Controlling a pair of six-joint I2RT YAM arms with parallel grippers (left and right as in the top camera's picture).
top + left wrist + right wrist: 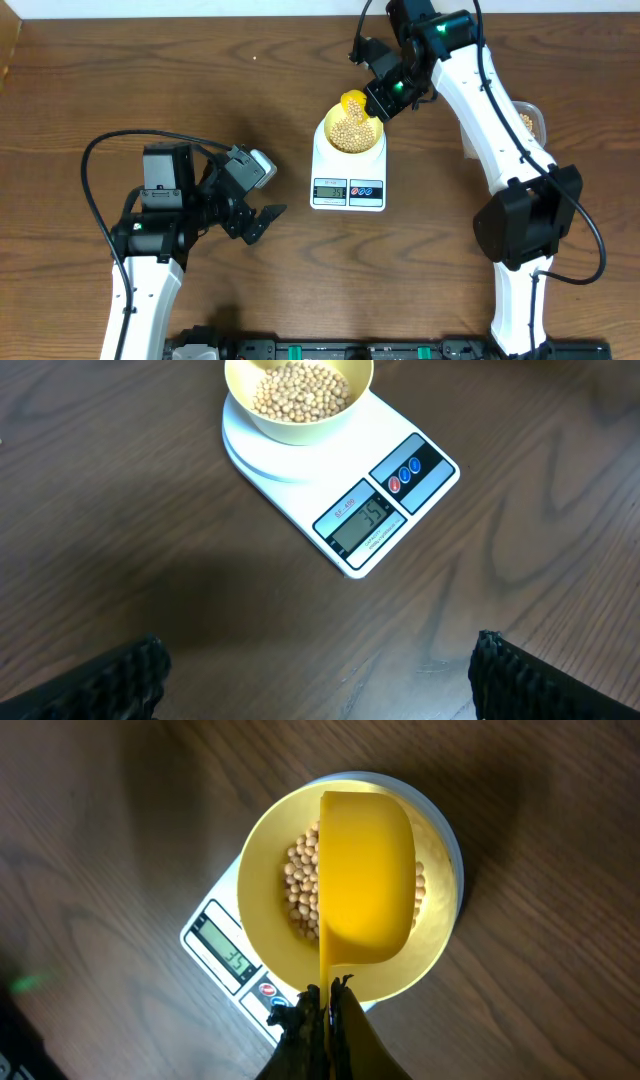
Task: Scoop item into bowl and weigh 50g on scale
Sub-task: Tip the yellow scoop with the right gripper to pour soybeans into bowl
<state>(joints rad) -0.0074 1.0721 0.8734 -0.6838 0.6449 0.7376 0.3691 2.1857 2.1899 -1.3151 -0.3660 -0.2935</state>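
The pale yellow bowl (327,136) stands on the white scale (348,174), holding a heap of tan beans (350,133). In the right wrist view my right gripper (328,1005) is shut on the thin handle of a bright yellow scoop (365,880), tipped over the bowl (265,850) and covering part of the beans (300,885). The scale (213,932) shows its lit display. My left gripper (320,680) hangs open over bare table, short of the scale (395,510) and bowl (300,428); its fingers (120,680) hold nothing.
A clear tub (530,120) with more beans sits at the right, mostly hidden behind the right arm. The left arm (160,230) stands left of the scale. Dark wooden table (150,80) lies all round.
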